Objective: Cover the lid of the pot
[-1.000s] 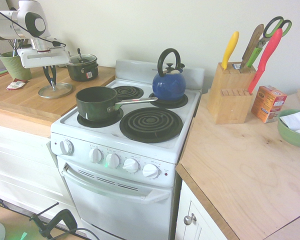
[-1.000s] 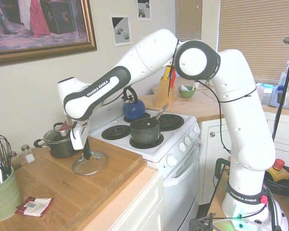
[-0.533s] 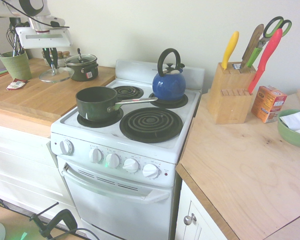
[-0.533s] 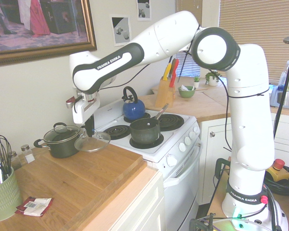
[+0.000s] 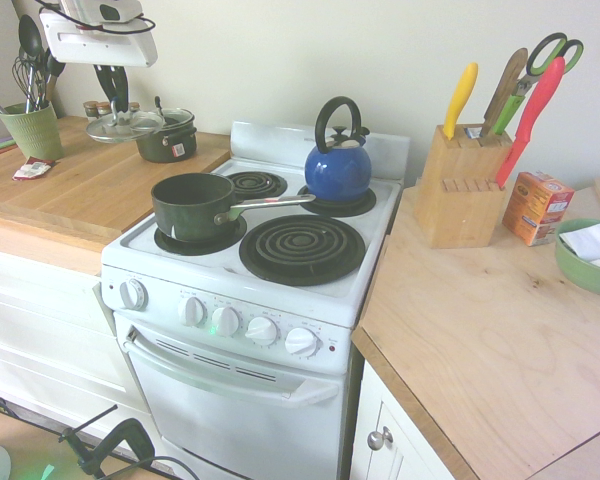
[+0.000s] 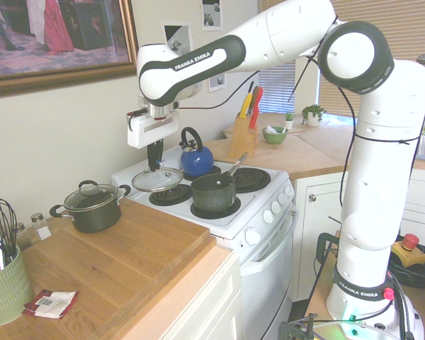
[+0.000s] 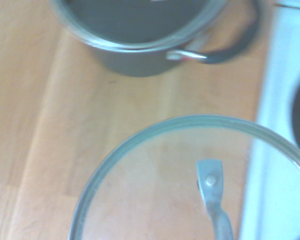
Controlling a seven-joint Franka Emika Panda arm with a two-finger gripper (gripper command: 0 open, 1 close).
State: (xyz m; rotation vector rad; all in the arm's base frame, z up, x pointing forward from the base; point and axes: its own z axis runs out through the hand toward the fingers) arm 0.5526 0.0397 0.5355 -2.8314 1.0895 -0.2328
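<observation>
The round lid [image 5: 108,128] with its metal rim hangs level in the air by its central knob. My gripper [image 5: 113,98] is shut on that knob from above. In the second exterior view the lid [image 6: 157,178] floats over the stove's left edge, beneath the gripper [image 6: 154,161]. It is left of and higher than the dark green saucepan [image 6: 212,193]. The saucepan [image 5: 192,205] stands open on the front left burner, its long silver handle pointing right. The wrist view shows the lid [image 7: 155,175] from above, over the wooden counter and the stove's edge.
A small dark lidded pot [image 5: 167,137] with a red label sits on the wooden counter [image 5: 70,195] just behind the lid. A blue kettle [image 5: 337,165] occupies the back right burner. A green utensil cup [image 5: 30,130] stands far left; a knife block [image 5: 460,185] and a green bowl [image 5: 587,255] stand right.
The lid has been lifted off the wooden counter. The gripper has carried it up and toward the stove, past the small dark pot. The saucepan has not moved.
</observation>
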